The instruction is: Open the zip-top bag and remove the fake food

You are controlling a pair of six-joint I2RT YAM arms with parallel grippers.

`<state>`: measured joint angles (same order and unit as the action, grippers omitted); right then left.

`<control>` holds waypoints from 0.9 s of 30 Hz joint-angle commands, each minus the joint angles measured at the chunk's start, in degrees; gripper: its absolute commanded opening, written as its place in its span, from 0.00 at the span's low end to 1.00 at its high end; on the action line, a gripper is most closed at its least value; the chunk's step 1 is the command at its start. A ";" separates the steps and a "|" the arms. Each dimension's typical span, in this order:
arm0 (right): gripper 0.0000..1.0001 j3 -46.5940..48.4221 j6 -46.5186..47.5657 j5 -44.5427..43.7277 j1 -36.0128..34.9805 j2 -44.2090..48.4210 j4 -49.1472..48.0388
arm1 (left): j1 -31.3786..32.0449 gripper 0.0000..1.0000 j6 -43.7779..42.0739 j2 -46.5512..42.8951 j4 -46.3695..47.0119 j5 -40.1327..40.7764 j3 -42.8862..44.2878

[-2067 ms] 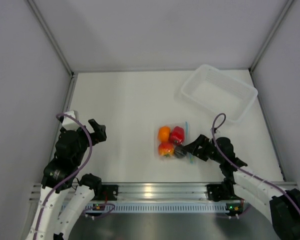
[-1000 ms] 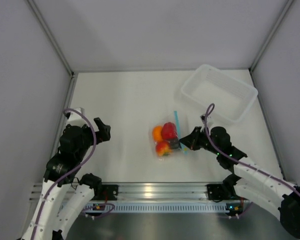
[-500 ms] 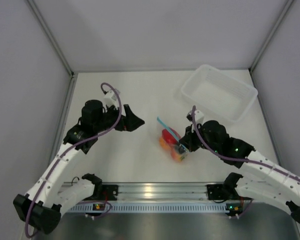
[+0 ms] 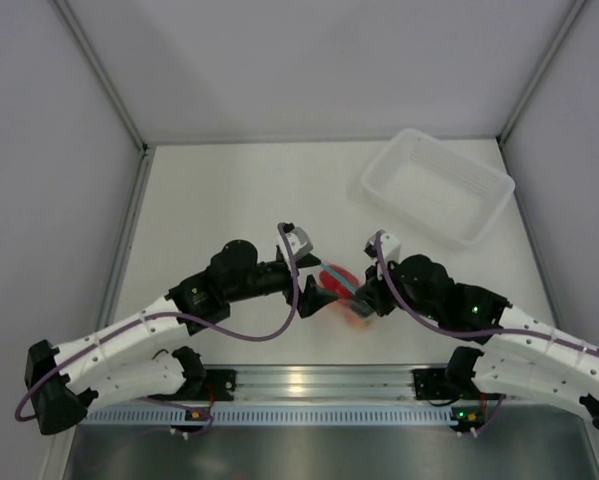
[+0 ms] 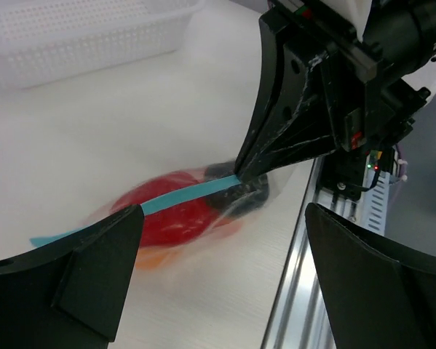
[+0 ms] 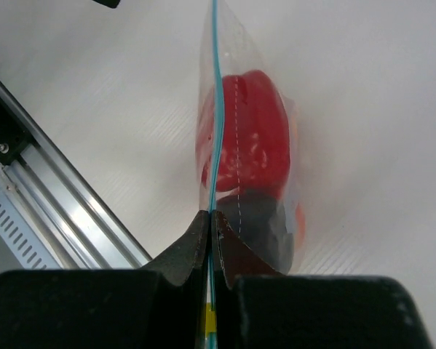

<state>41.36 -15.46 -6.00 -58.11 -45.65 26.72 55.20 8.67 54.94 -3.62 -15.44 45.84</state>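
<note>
Right gripper (image 6: pixel 210 215) is pinched tight on the light-blue zip strip (image 6: pixel 215 109) at one end of the zip-top bag (image 6: pixel 241 156), with the jaws together and only the strip between them. Left gripper (image 5: pixel 223 211) is spread wide; in its wrist view the bag (image 5: pixel 192 211) sits between its two fingers, and we see no contact.

From above, both arms reach inward and the grippers face each other over the near middle of the white table (image 4: pixel 229 200), left (image 4: pixel 308 285) and right (image 4: pixel 366 298), with the bag (image 4: pixel 339 283) between them. We cannot tell if the bag rests on the table or hangs just above it.

White tray (image 4: pixel 417 214) sits at the far right corner, well apart from the bag.

Fake food is all inside the bag. The red pepper (image 6: pixel 250 131) lies against the strip side. The dark round piece (image 6: pixel 265 229) is next to it, nearer the right gripper. We see only a sliver of orange fruit (image 6: pixel 299 214) behind them.
</note>
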 commanded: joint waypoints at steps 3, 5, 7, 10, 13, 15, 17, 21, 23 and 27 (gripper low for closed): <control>0.00 1.26 1.31 -1.12 -0.87 4.95 -0.88 | -0.01 0.99 -12.61 -0.01 15.04 -0.29 -2.78; 0.00 1.17 1.84 0.11 -0.96 6.18 -1.06 | 0.00 0.99 -17.00 3.15 15.30 -0.90 -2.08; 0.00 1.26 2.45 0.90 -0.96 6.62 -1.23 | 0.00 0.99 -19.55 6.56 15.22 -1.96 -0.50; 0.00 1.53 3.07 0.90 -0.96 6.54 -0.71 | 0.00 0.99 -22.27 9.30 15.22 -5.82 1.08; 0.00 1.53 3.16 0.55 -0.96 6.45 0.00 | -0.01 0.99 -23.34 11.68 14.78 -10.21 1.70; 0.00 1.35 3.33 0.55 -0.87 6.71 0.35 | 0.00 0.99 -23.26 12.47 14.61 -13.54 1.53; 0.00 1.26 3.33 0.64 -0.96 6.89 0.52 | -0.09 0.99 -22.99 13.44 14.60 -15.14 1.70; 0.00 1.00 2.99 1.16 -0.96 7.06 0.53 | -0.09 0.92 -23.08 19.05 12.59 -14.00 4.16; 0.00 0.65 2.90 1.25 -0.96 7.42 0.26 | -0.09 0.84 -23.34 20.99 11.62 -14.35 5.21; 0.00 0.30 2.55 1.52 -0.96 7.85 0.17 | -0.09 0.61 -23.87 24.33 8.46 -14.97 8.20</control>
<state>41.23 -13.04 -5.19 -58.13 -38.94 27.57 55.18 -13.34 78.13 5.85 -28.08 50.52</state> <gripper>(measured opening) 0.009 0.658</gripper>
